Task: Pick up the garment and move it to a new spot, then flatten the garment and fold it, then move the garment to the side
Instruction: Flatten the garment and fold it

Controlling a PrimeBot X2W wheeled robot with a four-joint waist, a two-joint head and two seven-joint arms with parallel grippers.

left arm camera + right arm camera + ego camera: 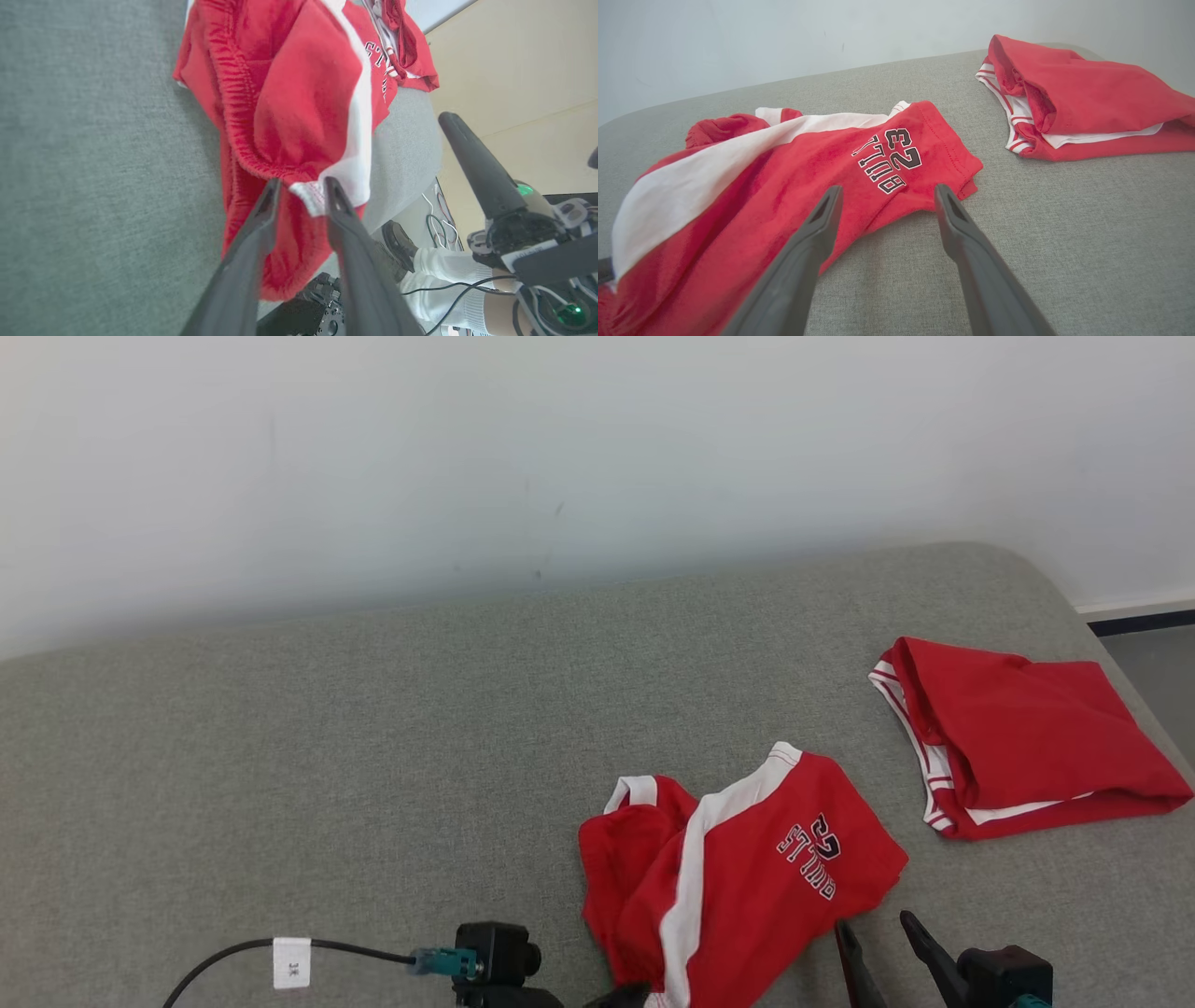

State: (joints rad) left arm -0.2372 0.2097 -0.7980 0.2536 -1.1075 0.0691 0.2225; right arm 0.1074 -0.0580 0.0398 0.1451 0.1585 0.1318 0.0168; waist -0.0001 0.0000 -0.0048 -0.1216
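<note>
The garment point(747, 868) is a pair of red shorts with a white side stripe and dark print, lying crumpled on the grey cushion point(373, 756) near its front edge. In the left wrist view my left gripper point(301, 184) stands at the garment point(299, 93), its fingers half closed on either side of the white hem corner but still apart. Its dark tip point(621, 997) shows at the shorts' lower edge. My right gripper point(874, 922) is open just right of the shorts, near the printed leg point(887, 158), with nothing between the fingers point(822, 219).
A second red garment point(1018, 737) with white trim lies folded at the cushion's right end. The wall rises behind the cushion. Below the cushion's edge, the left wrist view shows a person's shoe point(397, 242), a white sock and cables.
</note>
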